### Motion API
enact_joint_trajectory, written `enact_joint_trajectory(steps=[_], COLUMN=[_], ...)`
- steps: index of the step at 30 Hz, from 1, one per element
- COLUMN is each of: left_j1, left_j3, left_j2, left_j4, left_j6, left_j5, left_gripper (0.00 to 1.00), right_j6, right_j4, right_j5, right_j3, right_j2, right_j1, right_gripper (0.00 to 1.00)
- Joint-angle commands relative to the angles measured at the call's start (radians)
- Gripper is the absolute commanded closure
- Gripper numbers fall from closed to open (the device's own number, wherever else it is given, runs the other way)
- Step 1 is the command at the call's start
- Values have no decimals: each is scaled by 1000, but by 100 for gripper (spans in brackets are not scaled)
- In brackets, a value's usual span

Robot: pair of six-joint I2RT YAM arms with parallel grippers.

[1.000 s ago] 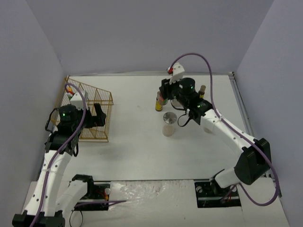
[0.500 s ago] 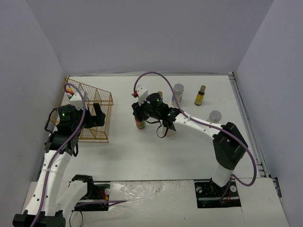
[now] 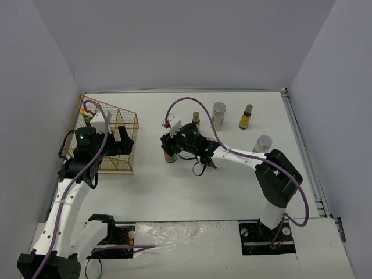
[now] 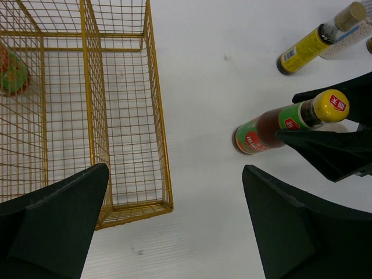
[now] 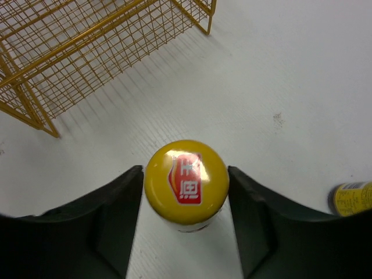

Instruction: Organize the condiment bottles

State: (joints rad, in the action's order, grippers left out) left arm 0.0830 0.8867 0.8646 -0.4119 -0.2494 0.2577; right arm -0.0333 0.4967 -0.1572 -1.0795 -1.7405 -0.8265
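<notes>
From here the sauce bottle (image 4: 264, 129) shows a smooth, glossy yellow plastic cap and a shiny printed label. My right claw (image 5: 185, 172) looks like matt black plastic. The rack (image 4: 158, 116) is thin gold-finished metal wire. The worktop (image 5: 290, 70) is matt white, finely ribbed and lightly scuffed.

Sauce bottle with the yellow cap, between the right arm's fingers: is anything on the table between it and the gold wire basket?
Nothing visible. Only bare white table lies between the sauce bottle and the gold wire rack. The open left gripper hangs above the rack's side facing the bottle and might crowd a drop there.
</notes>
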Motion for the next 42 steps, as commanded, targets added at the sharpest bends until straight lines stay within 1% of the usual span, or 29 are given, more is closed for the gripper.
enact_joint_trajectory(steps=[1, 4, 7, 9, 10, 12, 15, 18, 20, 21, 24, 28, 34, 36, 39, 42], left_j1=[6, 28, 69, 106, 143, 214, 376, 491, 541, 573, 627, 658, 664, 664, 664, 664], left_j3=[18, 28, 39, 38, 38, 44, 61, 84, 106, 112, 138, 144, 136, 129, 127, 121], left_j2=[28, 33, 35, 38, 40, 61, 123, 193, 235, 274, 347, 420, 483, 497, 514, 521], left_j4=[98, 104, 115, 145, 152, 186, 225, 270, 284, 295, 312, 353, 395, 438, 451, 469], left_j6=[-41, -69, -137, -189, -198, -219, -211, -183, -165, -151, -140, -138, -162, -167, -174, -181], left_j5=[79, 67, 55, 22, 7, -80, -188, -303, -392, -416, -485, -561, -624, -632, -629, -625], left_gripper=[3, 3, 3, 3, 3, 3, 3, 3, 3, 3, 3, 3, 13, 19, 26, 36], right_j6=[-6, -14, -40, -48, -49, -40, -21, 6, 24, 27, 27, 15, 13, 15, 13, 15], right_j4=[107, 34, -93, -143, -171, -230, -286, -335, -347, -351, -369, -387, -389, -389, -390, -389], right_j5=[-2, 17, 60, 116, 154, 241, 353, 436, 456, 461, 485, 506, 489, 485, 485, 484], right_j3=[2, -2, -1, 22, 36, 59, 105, 163, 189, 201, 236, 250, 251, 255, 259, 262], right_j2=[122, 196, 310, 407, 431, 530, 653, 792, 852, 898, 967, 1012, 1008, 1006, 1010, 1013], right_j1=[-2, -2, -3, -3, -3, -1, 1, 3, 3, 3, 4, 4, 4, 4, 4, 4], right_gripper=[35, 21, 8, 3, 3, 0, 0, 0, 0, 0, 0, 0, 0, 0, 0, 0])
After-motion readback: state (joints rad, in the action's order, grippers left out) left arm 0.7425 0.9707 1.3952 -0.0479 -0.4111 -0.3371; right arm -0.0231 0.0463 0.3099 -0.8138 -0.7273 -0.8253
